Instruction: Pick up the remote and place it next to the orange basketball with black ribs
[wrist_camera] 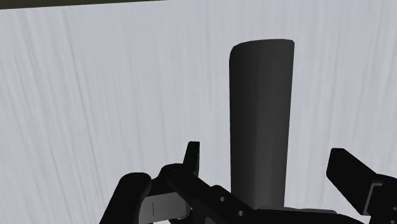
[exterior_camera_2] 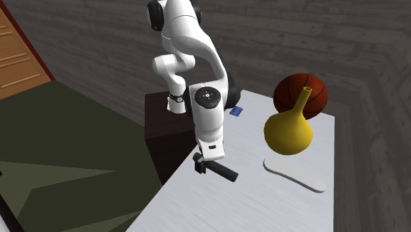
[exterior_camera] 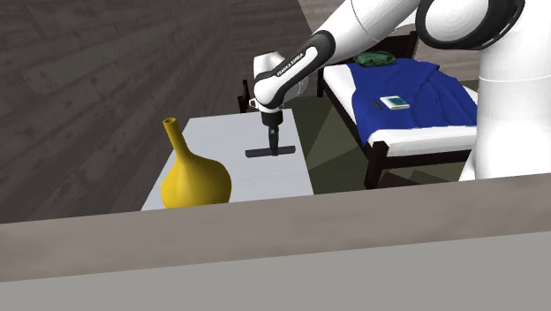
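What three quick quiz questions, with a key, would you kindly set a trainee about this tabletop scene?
1. True or false: the black two-finger gripper is clasping the dark grey rectangular remote.
2. In the second exterior view, what partly hides the orange basketball with black ribs? A: a yellow narrow-necked vase; B: a green mug; C: a red book.
3. Fill in: the remote lies on the ____.
Key: 1 false, the fingers stand apart on either side of it without touching; 2 A; 3 white table.
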You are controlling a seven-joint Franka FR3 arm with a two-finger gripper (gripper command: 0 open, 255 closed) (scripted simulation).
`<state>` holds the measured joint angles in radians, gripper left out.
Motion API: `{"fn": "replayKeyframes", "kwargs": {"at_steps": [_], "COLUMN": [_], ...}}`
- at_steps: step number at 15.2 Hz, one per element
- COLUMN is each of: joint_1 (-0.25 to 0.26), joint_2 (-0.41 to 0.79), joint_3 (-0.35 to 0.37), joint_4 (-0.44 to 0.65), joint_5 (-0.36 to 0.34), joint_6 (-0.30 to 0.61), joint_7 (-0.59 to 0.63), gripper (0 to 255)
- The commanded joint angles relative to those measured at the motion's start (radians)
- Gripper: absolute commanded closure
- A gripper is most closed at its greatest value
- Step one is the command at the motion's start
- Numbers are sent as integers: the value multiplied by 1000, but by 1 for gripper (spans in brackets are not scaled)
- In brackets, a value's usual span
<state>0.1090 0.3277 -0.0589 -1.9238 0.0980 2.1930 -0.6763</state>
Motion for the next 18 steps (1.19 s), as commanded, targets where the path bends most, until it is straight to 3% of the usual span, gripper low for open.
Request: {"fn": "replayKeyframes", "kwargs": {"at_steps": [1, 6, 7, 18], "joint_1": [1, 1, 1, 1], "joint_2": [4, 4, 4, -11], "joint_3": [1, 1, 1, 0], "joint_4": [0, 0, 0, 8], "joint_5": [0, 0, 0, -2], "joint_6": [4, 4, 4, -18], "joint_7": [1, 1, 1, 3], "gripper": [0, 0, 255, 255]}}
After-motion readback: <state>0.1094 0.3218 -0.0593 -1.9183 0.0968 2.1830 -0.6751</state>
